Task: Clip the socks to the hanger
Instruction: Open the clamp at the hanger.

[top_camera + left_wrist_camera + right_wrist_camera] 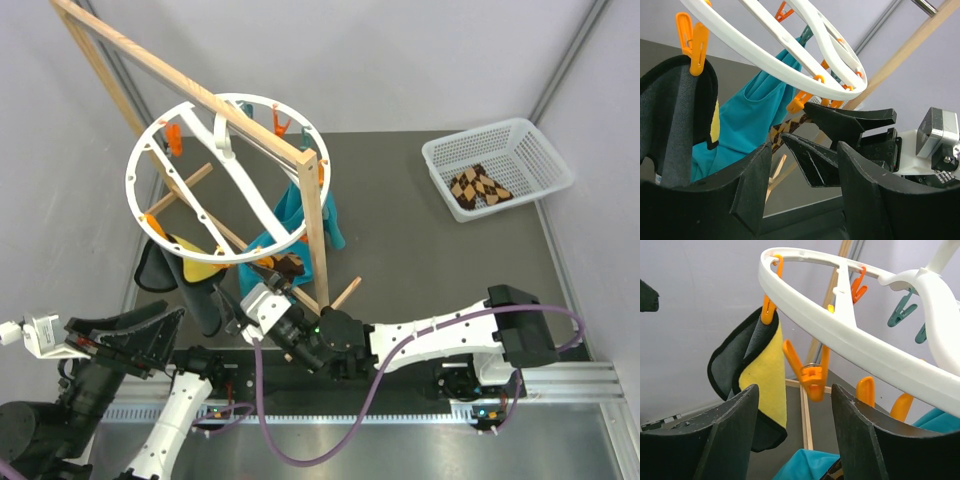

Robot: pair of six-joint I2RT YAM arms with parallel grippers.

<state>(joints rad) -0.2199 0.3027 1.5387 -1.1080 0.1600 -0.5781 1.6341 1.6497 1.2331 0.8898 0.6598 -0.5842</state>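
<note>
The left end effector (804,150) sits at the near left corner of the worktop (420,260), its fingers spread apart and gripping nothing. The right arm extends across the near edge, placing the right end effector (792,390) near the middle, below the near rim of the hanger (248,190). Its fingers are likewise spread apart, with nothing clamped between them. In the right wrist view an orange clip (812,377) on the rim appears in the gap. The first argyle sock (288,265) is just beyond the right fingertips, under the near rim; whether a clip holds it cannot be determined. A yellow-and-black cloth (190,250) hangs clipped at the near left of the ring. A teal cloth (290,205) hangs just behind the sock. The hanger is suspended from a wooden frame (316,220) over the left half of the worktop. The second argyle sock (480,187) lies inside a white mesh basket (545,155) at the far right corner.
</note>
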